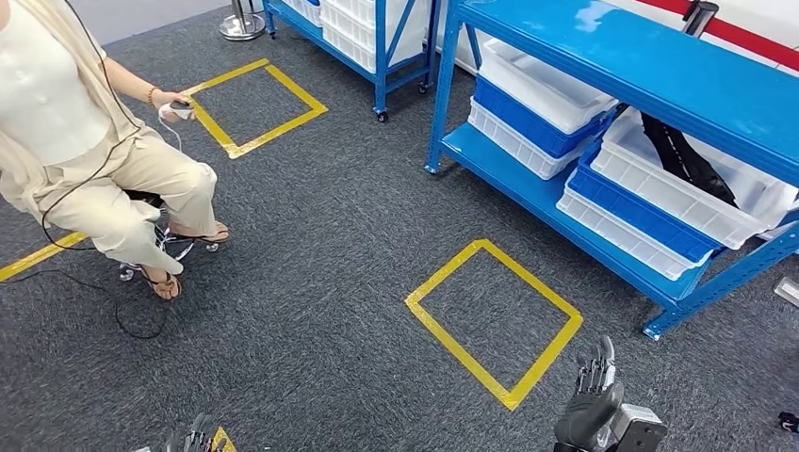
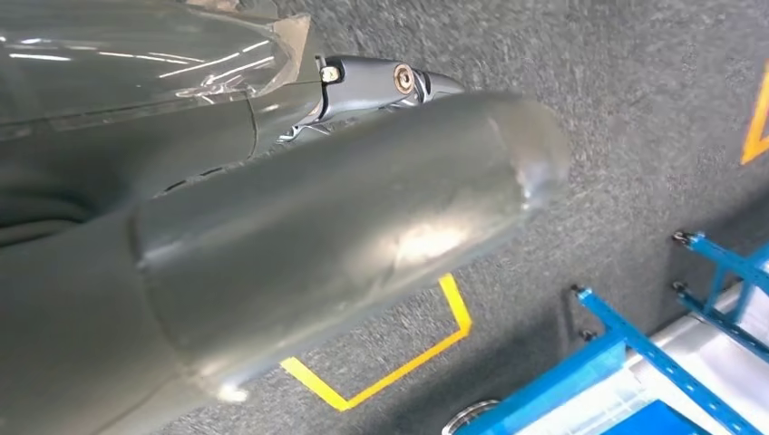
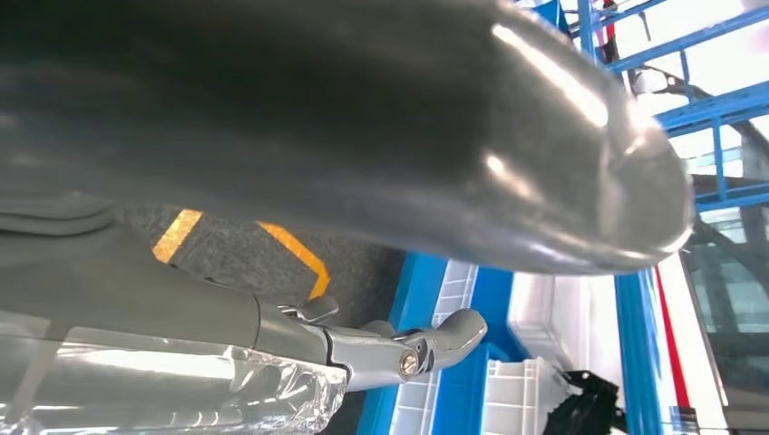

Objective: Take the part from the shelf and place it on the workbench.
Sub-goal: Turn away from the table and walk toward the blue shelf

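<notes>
The place was a workshop or a storage area of a factory. The floor (image 1: 311, 282) was covered with dark grey carpet, and squares of yellow tape (image 1: 493, 320) marked standing places on it. Blue metal shelves (image 1: 622, 66) stood along the wall and carried white and blue plastic bins (image 1: 537, 104). A second blue rack (image 1: 377, 38) stood further back.

The floor (image 1: 311, 282) is grey carpet, rough and matt. The shelf (image 1: 678, 85) looks like blue painted metal with a glossy top. The bins (image 1: 660, 188) are smooth white and blue plastic. The dark part (image 1: 683, 155) seems matt, perhaps rubbery. The right hand (image 1: 594, 391) has smooth grey casing.
</notes>
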Tool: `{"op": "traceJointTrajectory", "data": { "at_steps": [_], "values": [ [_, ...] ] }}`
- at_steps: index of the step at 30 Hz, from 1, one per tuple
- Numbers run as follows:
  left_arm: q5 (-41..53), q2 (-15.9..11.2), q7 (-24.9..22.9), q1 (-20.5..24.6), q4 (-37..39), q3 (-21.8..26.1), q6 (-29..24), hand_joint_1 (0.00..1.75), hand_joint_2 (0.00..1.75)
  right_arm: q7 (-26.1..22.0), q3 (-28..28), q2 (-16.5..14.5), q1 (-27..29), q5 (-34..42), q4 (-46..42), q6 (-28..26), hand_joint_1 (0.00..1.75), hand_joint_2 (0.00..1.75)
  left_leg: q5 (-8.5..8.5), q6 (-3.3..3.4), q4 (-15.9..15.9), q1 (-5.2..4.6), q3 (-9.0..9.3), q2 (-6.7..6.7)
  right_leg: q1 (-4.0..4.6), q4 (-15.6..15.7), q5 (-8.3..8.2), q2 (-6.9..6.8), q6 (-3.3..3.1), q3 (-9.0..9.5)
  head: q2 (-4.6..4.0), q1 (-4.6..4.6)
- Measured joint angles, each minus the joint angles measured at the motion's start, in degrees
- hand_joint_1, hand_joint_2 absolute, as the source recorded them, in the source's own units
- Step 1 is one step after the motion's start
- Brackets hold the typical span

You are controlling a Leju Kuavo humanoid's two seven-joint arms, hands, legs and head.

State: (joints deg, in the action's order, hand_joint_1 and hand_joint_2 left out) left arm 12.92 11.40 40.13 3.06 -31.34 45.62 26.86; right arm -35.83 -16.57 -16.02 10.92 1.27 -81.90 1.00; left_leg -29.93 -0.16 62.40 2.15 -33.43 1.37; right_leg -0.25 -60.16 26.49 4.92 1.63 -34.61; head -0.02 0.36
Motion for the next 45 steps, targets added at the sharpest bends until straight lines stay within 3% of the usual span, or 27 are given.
{"op": "traceJointTrajectory", "data": {
  "at_steps": [3,4,6,8,9,10,12,13,15,17,19,26,29,32,34,36,38,39,41,42,43,45],
  "values": [
    [-0.1,0.0,0.0,0.1,0.0,0.1,0.0,0.00,0.00,0.1,-0.3,0.0,0.3,0.0,-0.2,-0.1,0.00,0.00,0.54,1.48,-0.4,-0.33,0.03,-0.46,0.01,-0.8,0.34,-0.86,0.77,-0.83,0.00,0.17],
    [-0.1,0.0,0.0,0.1,-0.1,0.1,0.0,0.00,0.00,0.1,-0.3,0.0,0.3,-0.1,-0.3,-0.4,0.00,0.00,0.69,1.97,-0.6,-0.28,0.11,-0.68,-0.03,-2.6,1.18,-1.79,0.83,-1.79,0.00,0.35],
    [-0.2,-0.1,0.0,0.1,-0.1,0.2,0.0,0.00,0.00,0.2,-0.3,0.0,0.3,-0.5,-0.4,-0.9,0.00,0.00,0.72,2.54,-0.7,-0.34,0.18,-1.18,-0.21,-9.0,3.87,-3.54,0.76,-5.12,0.00,0.76],
    [-0.2,-0.1,0.0,0.0,-0.2,0.2,0.0,0.00,0.00,0.3,-0.4,0.0,0.4,-0.6,-0.3,-1.3,0.00,0.00,0.66,2.67,-0.7,-0.48,0.15,-1.69,-0.45,-14.9,5.70,-3.94,1.00,-8.15,0.00,0.95],
    [-0.2,-0.1,0.0,0.0,-0.2,0.2,0.0,0.00,0.00,0.3,-0.4,0.0,0.5,-0.6,-0.3,-1.4,0.00,0.00,0.63,2.66,-0.7,-0.51,0.15,-1.88,-0.59,-15.4,5.53,-4.00,1.33,-8.38,0.00,0.96],
    [-0.2,-0.1,0.0,0.0,-0.2,0.2,0.0,0.00,0.00,0.4,-0.4,0.0,0.6,-0.6,-0.3,-1.5,0.00,0.00,0.60,2.62,-0.7,-0.52,0.19,-2.02,-0.76,-13.6,4.56,-4.10,1.76,-7.46,0.00,0.96],
    [-0.2,-0.1,0.0,0.0,-0.2,0.2,0.0,0.00,0.00,0.5,-0.5,0.0,0.6,-0.7,-0.4,-1.8,0.00,0.00,0.45,2.36,-0.7,-0.49,0.37,-2.19,-1.15,-6.1,1.83,-4.72,2.44,-3.61,0.00,0.98],
    [-0.2,-0.1,0.0,0.0,-0.2,0.2,-0.1,0.00,0.00,0.6,-0.5,0.0,0.6,-0.7,-0.4,-1.9,0.00,0.00,0.32,2.10,-0.7,-0.56,0.46,-2.22,-1.04,-2.9,0.84,-5.00,2.41,-1.89,0.00,1.00],
    [-0.2,-0.1,0.0,0.0,-0.2,0.1,-0.3,0.00,0.00,0.7,-0.5,0.0,0.6,-0.8,-0.5,-2.0,0.00,0.00,0.10,1.69,-0.9,-0.71,0.61,-2.26,-0.73,-0.2,0.12,-5.19,1.73,-0.54,0.00,0.98],
    [-0.2,-0.1,0.0,-0.1,-0.2,0.1,-0.5,0.00,0.00,0.7,-0.6,-0.1,0.7,-0.9,-0.6,-2.0,0.00,0.00,0.16,2.19,-1.1,-0.64,0.74,-2.24,-0.67,0.2,-0.20,-4.93,1.29,-0.32,0.00,0.91],
    [-0.2,0.0,0.0,-0.1,-0.1,0.0,-0.5,0.00,0.00,0.7,-0.7,-0.1,0.8,-1.0,-0.6,-2.1,0.00,0.00,0.32,2.53,-1.5,-0.44,1.02,-2.23,-0.61,0.3,-0.27,-4.84,1.23,-0.17,0.00,0.89],
    [-0.2,-0.2,0.0,0.0,0.1,-0.8,-0.5,0.00,0.00,0.7,-1.0,-0.1,1.3,-1.2,-0.6,-2.8,0.00,0.00,0.54,1.25,-2.5,-0.33,1.85,-2.26,-0.54,0.3,-0.11,-4.77,0.52,0.11,0.00,0.90],
    [-0.2,-0.5,0.0,0.0,0.3,-1.3,-0.5,0.00,0.00,0.7,-1.3,-0.2,1.7,-1.2,-0.6,-3.2,0.00,0.00,0.43,1.63,-2.4,-0.47,1.83,-2.25,-0.95,0.5,-0.25,-4.75,0.47,0.19,0.00,0.87],
    [-0.5,-0.6,0.0,0.1,0.4,-1.9,-0.6,0.00,0.00,0.6,-1.5,-0.5,1.9,-1.2,-0.6,-3.6,0.00,0.00,1.24,2.12,-4.3,-0.42,2.83,-2.32,-0.62,0.9,-0.40,-4.85,0.70,0.30,0.00,0.92],
    [-0.8,-0.6,0.0,0.3,0.5,-2.6,-0.7,0.00,0.00,0.5,-1.6,-0.5,1.9,-1.3,-0.7,-4.0,0.00,0.00,2.29,2.24,-6.4,-0.01,4.13,-2.48,-0.50,-1.7,0.71,-4.95,0.74,-0.95,0.00,1.20],
    [-1.0,-0.6,0.0,0.4,0.6,-3.0,-0.9,0.00,0.00,0.5,-1.7,-0.5,2.0,-1.3,-0.7,-4.3,0.00,0.00,2.44,2.17,-6.9,0.19,4.60,-2.69,-1.07,-7.6,2.91,-4.93,0.89,-3.94,0.00,1.66],
    [-1.0,-0.7,0.0,0.4,0.8,-3.6,-1.0,0.00,0.00,0.5,-1.8,-0.4,2.2,-1.2,-0.7,-4.4,0.00,0.00,2.14,1.78,-6.9,0.33,4.84,-2.79,-1.88,-11.1,3.49,-4.93,1.76,-6.07,0.00,1.96],
    [-1.1,-0.7,0.0,0.4,0.9,-3.9,-1.1,0.00,0.00,0.5,-1.9,-0.4,2.3,-1.2,-0.7,-4.5,0.00,0.00,1.90,1.40,-6.9,0.52,5.07,-2.79,-2.37,-10.1,2.58,-4.96,2.53,-5.69,0.00,2.02],
    [-1.1,-0.8,0.0,0.5,1.0,-4.2,-1.1,0.00,0.00,0.5,-1.9,-0.4,2.3,-1.2,-0.7,-4.5,0.00,0.00,1.15,0.22,-6.7,1.13,5.81,-2.80,-3.40,-3.6,-0.31,-5.08,4.41,-2.42,0.00,2.20],
    [-1.2,-0.9,0.0,0.6,1.1,-4.3,-1.2,0.00,0.00,0.5,-1.9,-0.4,2.3,-1.2,-0.6,-4.6,0.00,0.00,0.68,-0.52,-6.5,1.32,6.06,-2.82,-3.43,-0.7,-1.09,-5.04,4.92,-0.78,0.00,2.43],
    [-1.2,-1.1,0.0,0.7,1.1,-4.4,-1.3,0.00,0.00,0.5,-2.0,-0.5,2.2,-1.3,-0.6,-4.8,0.00,0.00,0.29,-1.18,-6.4,1.43,6.20,-2.79,-3.33,1.0,-1.27,-4.96,4.67,0.26,0.00,2.62],
    [-1.2,-1.3,0.0,0.9,1.2,-4.9,-1.6,0.00,0.00,0.5,-2.1,-0.5,2.2,-1.2,-0.5,-5.0,0.00,0.00,-0.11,-2.04,-6.4,1.56,6.38,-2.70,-2.60,1.2,-0.50,-4.69,2.92,0.57,0.00,2.82]
  ]
}}
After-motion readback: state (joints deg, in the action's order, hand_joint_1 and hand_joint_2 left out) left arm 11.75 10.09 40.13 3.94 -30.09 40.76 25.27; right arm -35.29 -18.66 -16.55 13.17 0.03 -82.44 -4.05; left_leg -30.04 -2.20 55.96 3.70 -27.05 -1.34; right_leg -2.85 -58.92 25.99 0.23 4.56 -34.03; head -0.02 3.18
